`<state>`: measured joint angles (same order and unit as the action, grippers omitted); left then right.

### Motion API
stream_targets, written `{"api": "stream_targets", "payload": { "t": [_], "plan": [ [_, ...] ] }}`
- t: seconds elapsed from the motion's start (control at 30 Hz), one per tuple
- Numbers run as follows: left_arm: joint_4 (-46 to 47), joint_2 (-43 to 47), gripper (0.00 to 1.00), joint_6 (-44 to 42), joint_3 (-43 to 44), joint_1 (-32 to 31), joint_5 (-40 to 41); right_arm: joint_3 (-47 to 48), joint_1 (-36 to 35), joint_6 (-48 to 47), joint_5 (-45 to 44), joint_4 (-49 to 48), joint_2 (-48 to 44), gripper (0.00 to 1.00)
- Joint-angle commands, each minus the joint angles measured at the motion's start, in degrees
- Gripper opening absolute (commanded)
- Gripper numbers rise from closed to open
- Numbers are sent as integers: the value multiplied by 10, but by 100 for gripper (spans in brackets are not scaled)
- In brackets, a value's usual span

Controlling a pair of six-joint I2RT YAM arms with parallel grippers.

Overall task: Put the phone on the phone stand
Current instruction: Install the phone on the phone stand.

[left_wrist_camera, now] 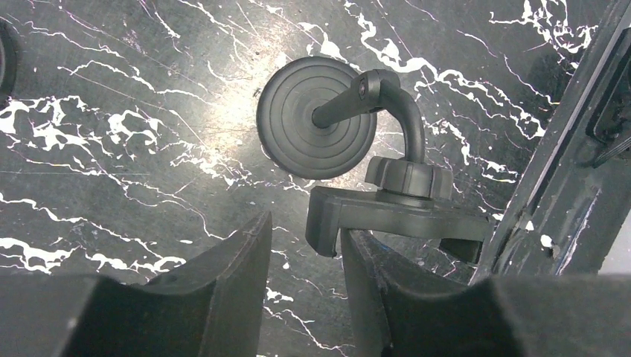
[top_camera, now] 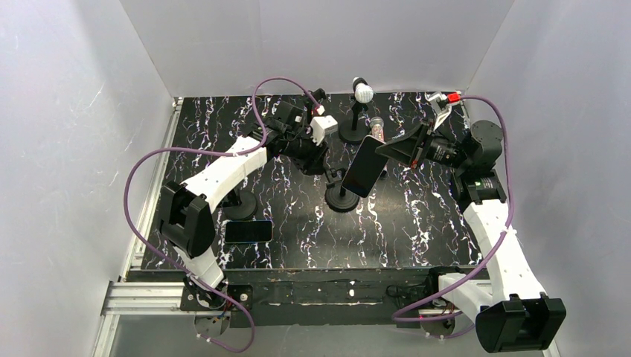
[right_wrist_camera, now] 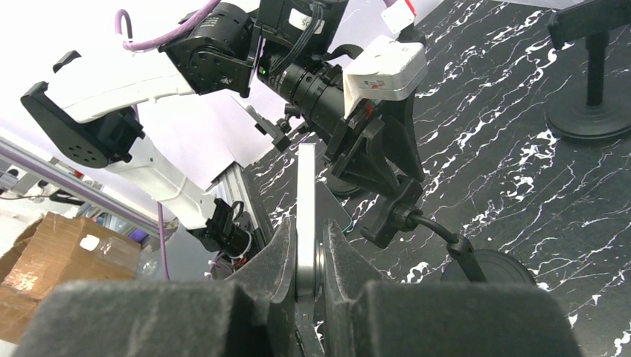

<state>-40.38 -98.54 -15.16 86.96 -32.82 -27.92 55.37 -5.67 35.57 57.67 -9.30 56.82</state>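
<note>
Marble tabletop (top_camera: 417, 223); phone (top_camera: 362, 167) long axis far-near, tilted, in clenched R jaws; L jaws apart.

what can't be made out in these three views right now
- Left wrist: a finger of the left tool hides the lower edge of the phone stand's cradle.
- Top view: the phone partly hides that stand.
- Right wrist: the phone is edge-on in the right tool, screen unseen.
- Top view: the left arm covers another stand except its base.
</note>
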Motion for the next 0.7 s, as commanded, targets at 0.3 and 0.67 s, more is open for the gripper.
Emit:
{"api": "stream_targets", "payload": {
  "t": [0.3, 0.67],
  "plan": [
    [33, 29, 0, 16, -14, -20, -1, 10, 2, 22, 33, -44, 12, 1],
    [65, 93, 0, 176, -77, -69, 150, 15, 1, 7, 36, -25, 13, 1]
  ]
}}
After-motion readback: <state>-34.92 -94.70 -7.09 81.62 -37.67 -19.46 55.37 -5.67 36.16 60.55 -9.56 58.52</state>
